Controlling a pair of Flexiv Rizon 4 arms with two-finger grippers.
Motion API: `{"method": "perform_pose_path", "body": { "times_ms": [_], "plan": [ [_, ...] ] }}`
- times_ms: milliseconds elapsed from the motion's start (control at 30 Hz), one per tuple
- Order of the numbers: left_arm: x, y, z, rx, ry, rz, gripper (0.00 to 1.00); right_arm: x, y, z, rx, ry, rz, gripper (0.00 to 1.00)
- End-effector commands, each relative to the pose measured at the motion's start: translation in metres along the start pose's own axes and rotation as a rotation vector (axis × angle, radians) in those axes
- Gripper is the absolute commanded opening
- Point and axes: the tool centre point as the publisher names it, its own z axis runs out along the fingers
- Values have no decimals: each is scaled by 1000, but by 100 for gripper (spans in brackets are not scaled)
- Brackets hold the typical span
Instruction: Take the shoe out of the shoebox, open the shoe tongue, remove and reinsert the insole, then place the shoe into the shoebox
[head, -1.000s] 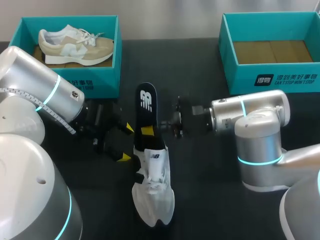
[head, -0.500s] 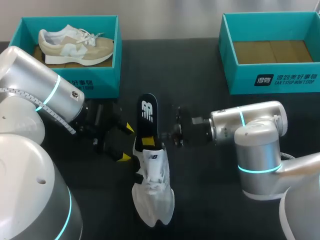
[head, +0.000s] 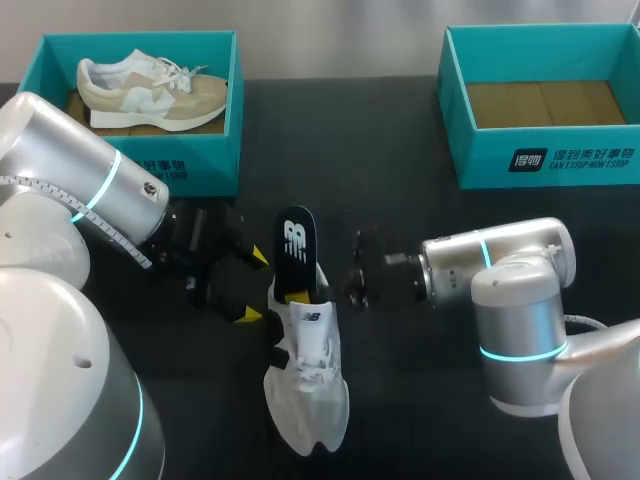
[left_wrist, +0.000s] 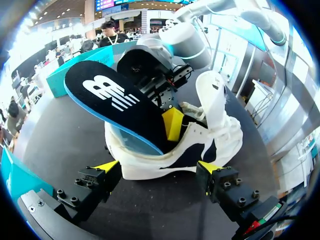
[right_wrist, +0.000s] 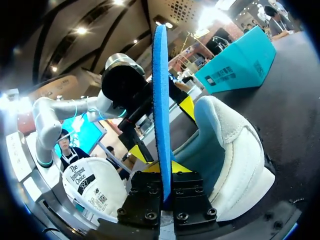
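Note:
A white shoe (head: 308, 375) lies on the dark table, toe toward me. A black insole (head: 296, 245) with a blue underside stands tilted out of its heel opening. My right gripper (head: 300, 293) is shut on the insole's lower part, just inside the opening. In the right wrist view the insole's blue edge (right_wrist: 161, 95) rises from between the shut gripper (right_wrist: 167, 170), with the shoe (right_wrist: 227, 150) beside it. My left gripper (head: 252, 286) stands open at the shoe's heel. In the left wrist view the shoe (left_wrist: 200, 145) and insole (left_wrist: 117, 102) sit ahead of the open left gripper (left_wrist: 159, 169).
A teal shoebox (head: 190, 165) at the back left holds a tan shoe (head: 150, 88). Another teal shoebox (head: 545, 160) at the back right has only a cardboard floor showing. Both arms crowd the middle of the table around the white shoe.
My right gripper has drawn toward me with the insole, pushing it deeper into the shoe, so less of it sticks out. The left arm and the shoe have stayed put.

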Motion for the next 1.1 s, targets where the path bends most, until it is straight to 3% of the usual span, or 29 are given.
{"method": "perform_pose_path", "body": {
  "times_ms": [33,167,300,500,967,1100],
  "plan": [
    [0,0,0,-1,-1,0,100,1,-4,4,-7,-1,-6,0],
    [0,0,0,-1,-1,0,100,1,4,3,-12,0,-35,0],
    [0,0,0,-1,-1,0,100,2,13,4,-3,7,-71,26],
    [0,0,0,-1,-1,0,100,4,25,5,11,11,-117,29],
    [0,0,0,-1,-1,0,100,1,42,-2,-6,-7,-160,23],
    [0,0,0,-1,-1,0,100,-1,46,-4,-22,-18,-152,10]
  ]
}}
